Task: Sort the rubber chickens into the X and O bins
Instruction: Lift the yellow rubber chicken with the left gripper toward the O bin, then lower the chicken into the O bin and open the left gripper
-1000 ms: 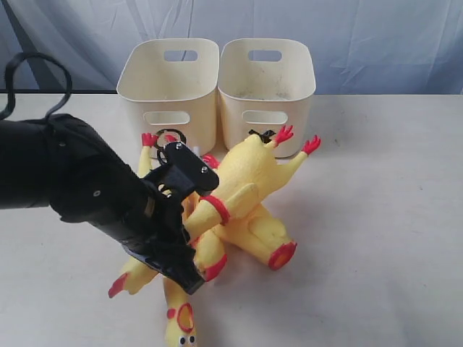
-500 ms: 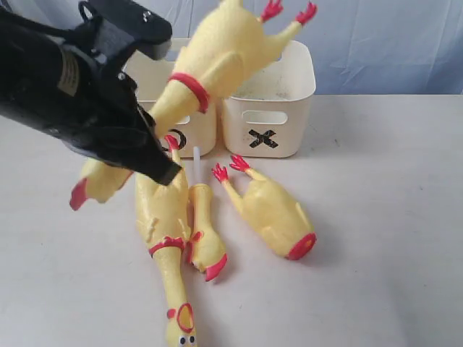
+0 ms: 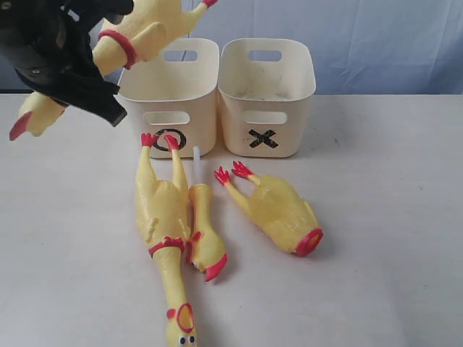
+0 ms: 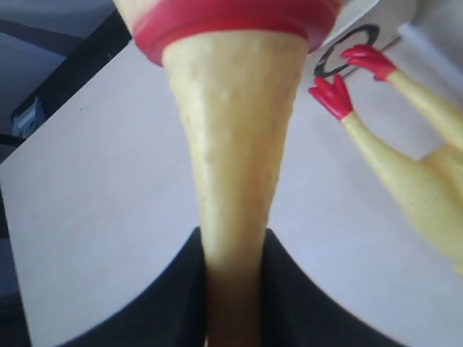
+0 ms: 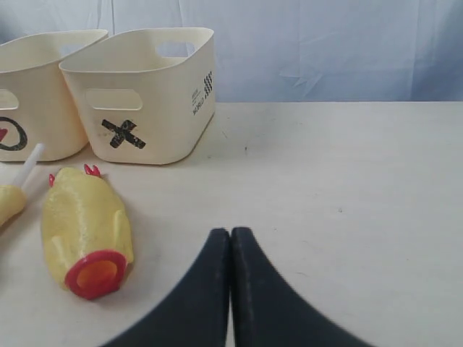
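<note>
Pale tabletop (image 3: 391,217) with a blue cloth backdrop (image 3: 376,43) is carrying the whole setup. Two cream bins are sitting side by side at the back: the O bin (image 3: 199,108), and the X bin (image 3: 289,108) touching or nearly touching its right side.

The left gripper (image 4: 233,296) is pinching one whole chicken (image 3: 148,29) by the neck, just below the red collar. It is hanging in the air above the O bin's left rim, feet up and head down to the left, not yet inside. The right gripper (image 5: 230,282) is idling low over the table, well off to the right of the O bin, tips pressed together on nothing.

Progress, judging from this: no chicken is showing inside either bin, though part of the O bin's inside is hidden. One is in transit, so sorting is barely starting. Three are waiting on the table:
- a second whole chicken (image 3: 160,210) is lying just in front of the O bin, feet touching its front wall
- a head-and-neck piece (image 3: 202,238) on a white stick is lying right beside that one
- a headless body (image 3: 278,210) is lying in front and to the right of the O bin
</note>
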`<control>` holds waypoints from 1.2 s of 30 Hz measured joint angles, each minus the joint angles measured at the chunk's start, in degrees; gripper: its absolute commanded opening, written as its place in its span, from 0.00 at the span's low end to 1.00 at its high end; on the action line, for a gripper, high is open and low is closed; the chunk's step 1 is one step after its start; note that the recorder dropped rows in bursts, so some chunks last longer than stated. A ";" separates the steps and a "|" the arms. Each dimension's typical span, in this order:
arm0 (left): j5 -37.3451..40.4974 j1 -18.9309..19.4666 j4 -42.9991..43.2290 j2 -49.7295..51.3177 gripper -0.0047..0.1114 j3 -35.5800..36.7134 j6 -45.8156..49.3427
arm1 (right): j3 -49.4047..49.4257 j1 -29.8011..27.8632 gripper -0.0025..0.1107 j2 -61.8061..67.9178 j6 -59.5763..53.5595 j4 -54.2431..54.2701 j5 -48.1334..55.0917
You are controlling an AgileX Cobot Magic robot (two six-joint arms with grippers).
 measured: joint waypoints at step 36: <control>10.38 5.11 10.79 23.76 0.07 -21.68 11.29 | 0.00 0.00 0.02 0.00 0.13 0.14 0.00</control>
